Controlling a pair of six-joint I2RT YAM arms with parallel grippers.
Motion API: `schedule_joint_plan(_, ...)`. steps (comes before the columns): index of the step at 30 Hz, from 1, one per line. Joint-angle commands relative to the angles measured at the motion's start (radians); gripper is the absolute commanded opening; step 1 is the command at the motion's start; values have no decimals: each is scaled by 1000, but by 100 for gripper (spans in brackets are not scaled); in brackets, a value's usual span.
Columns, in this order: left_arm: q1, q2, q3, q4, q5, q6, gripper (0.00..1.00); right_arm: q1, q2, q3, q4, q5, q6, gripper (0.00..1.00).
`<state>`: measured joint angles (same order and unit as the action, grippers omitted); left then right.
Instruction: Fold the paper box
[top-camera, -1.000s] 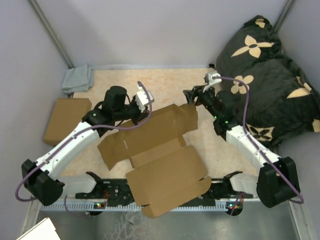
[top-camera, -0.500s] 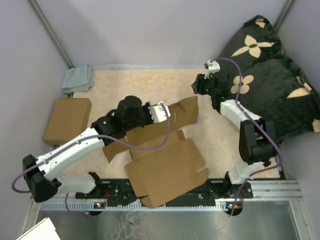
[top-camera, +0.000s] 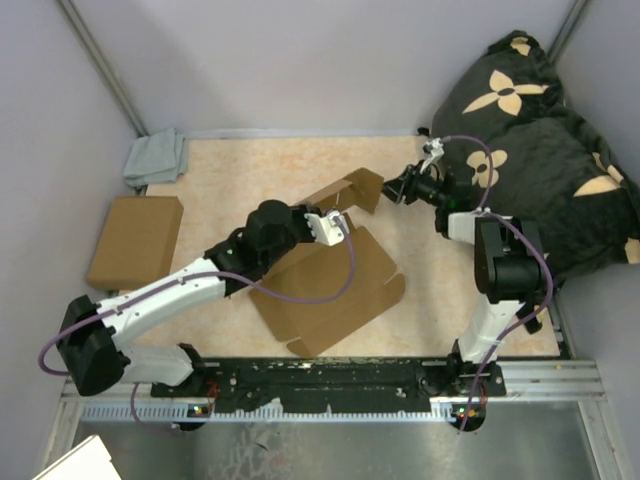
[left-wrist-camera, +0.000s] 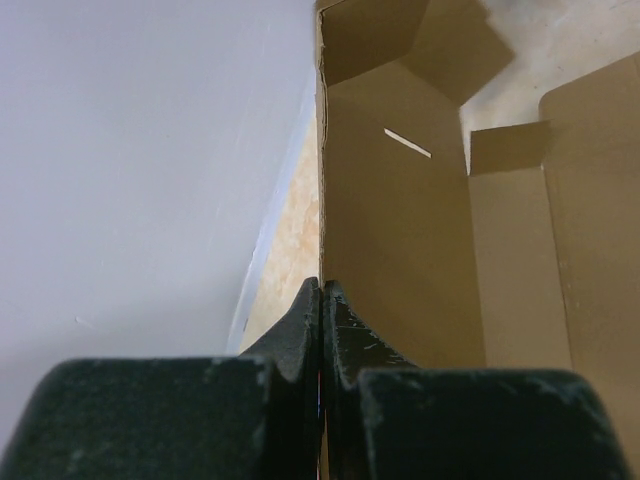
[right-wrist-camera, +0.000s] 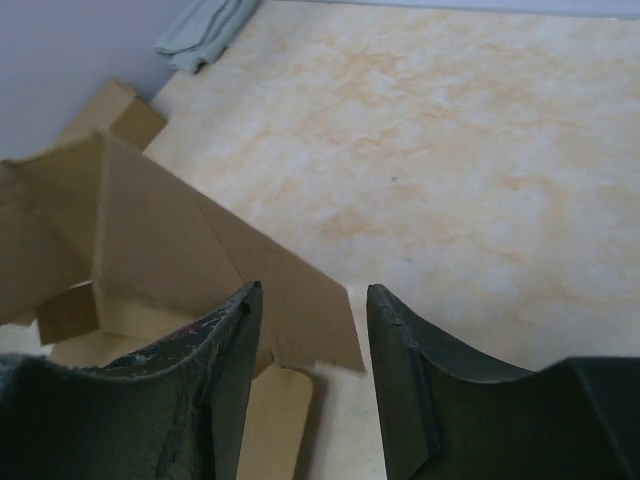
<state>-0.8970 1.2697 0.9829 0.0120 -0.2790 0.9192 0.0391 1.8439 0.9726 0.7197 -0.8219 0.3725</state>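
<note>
Left wrist view: the plain brown cardboard paper box (left-wrist-camera: 400, 250) is clamped at one upright edge by the left gripper (left-wrist-camera: 321, 287). The right gripper (right-wrist-camera: 313, 292) is seen with jaws apart, beside the cardboard.

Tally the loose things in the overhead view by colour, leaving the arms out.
Brown: 2, the paper box and the flat cardboard piece
Grey: 1, the cloth
Black with tan flowers: 1, the cushion heap, counted as one because its parts cannot be told apart
Total: 4
</note>
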Motion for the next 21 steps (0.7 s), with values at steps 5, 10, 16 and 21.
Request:
schedule_joint_plan(5, -2, 76, -27, 111, -53, 23, 0, 11, 33, -54, 376, -220, 120, 48)
schedule_joint_plan(10, 4, 140, -14, 133, -139, 22, 0, 12, 73, -33, 440, -244, 170, 48)
schedule_joint_plan(16, 24, 194, 21, 141, -190, -37, 0, 11, 125, 38, 346, -207, 149, 48)
schedule_joint_plan(21, 37, 196, 5, 164, -216, -64, 0, 21, 150, 120, 185, -139, 63, 49)
